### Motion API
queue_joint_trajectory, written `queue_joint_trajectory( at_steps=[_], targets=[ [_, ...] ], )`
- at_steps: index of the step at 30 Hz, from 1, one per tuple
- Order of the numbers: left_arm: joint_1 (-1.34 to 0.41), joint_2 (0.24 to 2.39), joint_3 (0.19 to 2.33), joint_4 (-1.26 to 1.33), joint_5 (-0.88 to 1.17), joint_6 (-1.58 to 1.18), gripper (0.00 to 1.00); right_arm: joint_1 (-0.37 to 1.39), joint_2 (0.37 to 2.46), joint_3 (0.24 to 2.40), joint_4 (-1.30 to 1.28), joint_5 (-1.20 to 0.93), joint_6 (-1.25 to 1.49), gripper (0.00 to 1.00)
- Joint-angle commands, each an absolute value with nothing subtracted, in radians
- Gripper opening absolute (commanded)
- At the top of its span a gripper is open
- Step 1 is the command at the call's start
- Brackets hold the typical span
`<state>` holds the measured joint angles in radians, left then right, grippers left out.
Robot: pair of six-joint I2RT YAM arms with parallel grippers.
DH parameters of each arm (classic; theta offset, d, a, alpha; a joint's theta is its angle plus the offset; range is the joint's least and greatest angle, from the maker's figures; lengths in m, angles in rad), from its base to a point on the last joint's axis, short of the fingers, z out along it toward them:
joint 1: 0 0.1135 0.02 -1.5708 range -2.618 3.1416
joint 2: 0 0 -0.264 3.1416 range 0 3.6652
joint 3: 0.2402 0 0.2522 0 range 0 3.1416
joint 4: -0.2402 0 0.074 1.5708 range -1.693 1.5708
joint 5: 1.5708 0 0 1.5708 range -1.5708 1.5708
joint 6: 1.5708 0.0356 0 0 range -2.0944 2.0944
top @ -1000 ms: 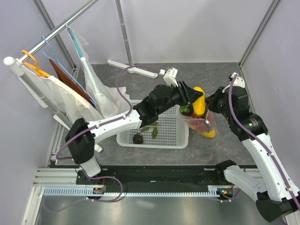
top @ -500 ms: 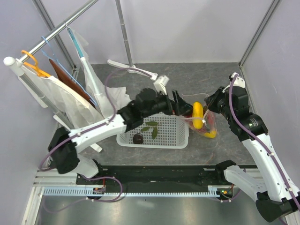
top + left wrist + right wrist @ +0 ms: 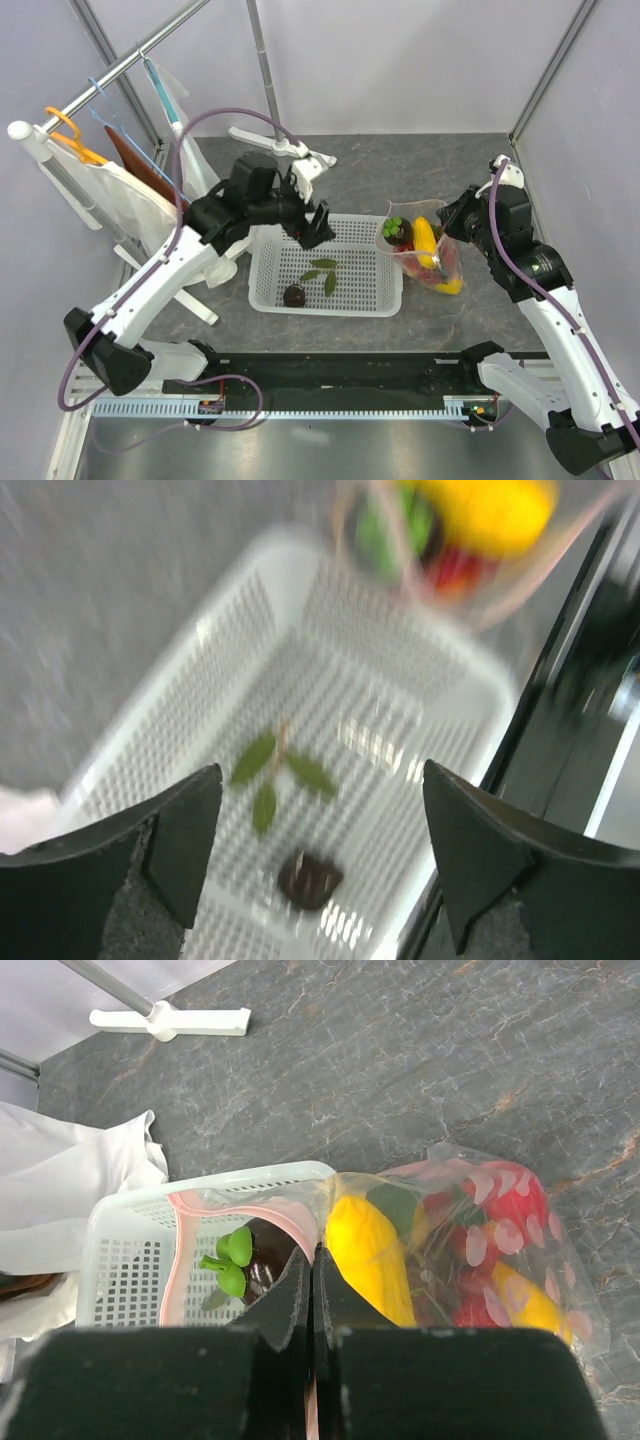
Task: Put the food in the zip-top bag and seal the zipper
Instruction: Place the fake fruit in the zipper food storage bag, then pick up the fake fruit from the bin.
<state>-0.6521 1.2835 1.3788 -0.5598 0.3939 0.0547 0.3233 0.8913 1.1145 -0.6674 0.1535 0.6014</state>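
Note:
The clear dotted zip-top bag (image 3: 428,252) stands open at the right end of the white mesh basket (image 3: 362,297). It holds food: a yellow mango (image 3: 368,1252), red fruits (image 3: 512,1208) and a dark mangosteen with a green cap (image 3: 250,1258). My right gripper (image 3: 315,1256) is shut on the bag's rim beside the pink zipper (image 3: 179,1250) and holds the mouth up. My left gripper (image 3: 316,226) hovers open and empty over the basket. Below its fingers (image 3: 186,848) another dark mangosteen (image 3: 310,877) lies on the basket floor next to loose green leaves (image 3: 274,772).
A clothes rail with hangers and white garments (image 3: 120,200) stands at the left, close to my left arm. A white stand foot (image 3: 285,150) lies at the back. A black rail (image 3: 330,375) runs along the near edge.
My left gripper has opened at the bag's mouth and swung back left over the basket. A green-capped mangosteen now sits in the bag. The right arm has stayed still.

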Motion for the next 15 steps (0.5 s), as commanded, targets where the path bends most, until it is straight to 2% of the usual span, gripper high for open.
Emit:
queue_joint_trajectory(
  at_steps=[1,10,15],
  targets=[
    [-0.655,1.426,1.376,-1.041,0.37,0.389,0.85,0.322,0.871,1.124,-0.641,0.138,0.597,0.0],
    [-0.666,1.577,1.351,-1.114,0.201,0.482,0.83,0.321,0.864,1.114,-0.641,0.135,0.589,0.0],
    [-0.676,1.644,1.351,-1.177,0.248,0.523,0.83,0.322,0.868,1.115,-0.637,0.133,0.586,0.0]
  ],
)
